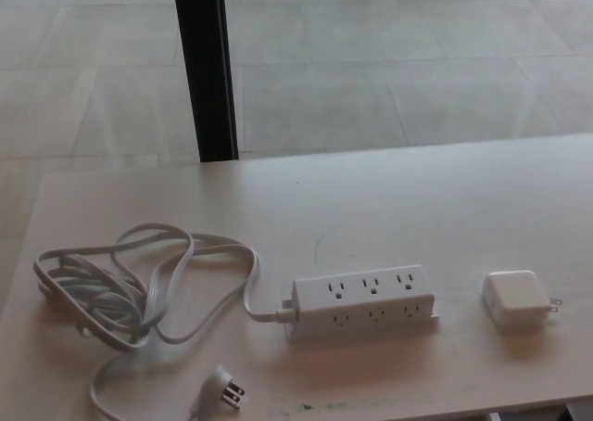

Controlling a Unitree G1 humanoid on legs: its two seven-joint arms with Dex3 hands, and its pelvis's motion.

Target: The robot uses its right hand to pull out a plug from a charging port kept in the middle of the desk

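Neither robot hand shows, so their state cannot be told. The power strip [364, 299] lies mid-bench [389, 198], all sockets empty; the white plug [515, 297] rests apart at its right. No readable lettering anywhere. The cord [139, 282] coils left.

Soft, washed-out daylight; slight blur

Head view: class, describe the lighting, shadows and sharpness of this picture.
Head view: soft, even light, slightly washed out; the power strip and white charger cast faint shadows toward the near edge of the desk; the whole frame is mildly soft, with no strong glare; pale reflections streak the floor beyond.
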